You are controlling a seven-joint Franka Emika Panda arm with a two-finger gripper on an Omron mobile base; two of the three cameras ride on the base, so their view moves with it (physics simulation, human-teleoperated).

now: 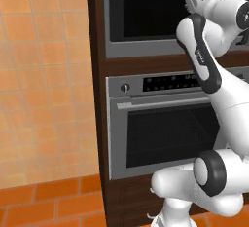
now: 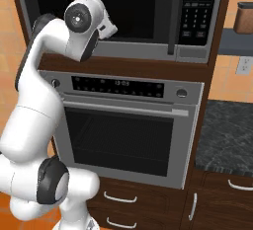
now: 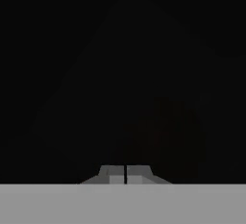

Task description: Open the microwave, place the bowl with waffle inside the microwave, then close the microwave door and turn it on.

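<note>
Orange tiled wall (image 1: pixel 44 75): far left, beside the dark wood cabinet column (image 1: pixel 97 123).
Silver oven (image 2: pixel 123 130): set in the column under the microwave, knobs at both ends of its display strip, bar handle across its window.
Drawers (image 2: pixel 118 204): below the oven.
Dark stone tabletop (image 2: pixel 227 135): right of the column.
Microwave (image 2: pixel 143 17): top of the column, black glass microwave door (image 2: pixel 133 7) flush with its frame, keypad (image 2: pixel 195 7) at right.
Hand (image 3: pixel 125 175): fingers pressed together, nothing between them, facing dark glass.
Arm (image 2: pixel 44 76): rises left of the oven, wrist raised before the door's left part.
</note>
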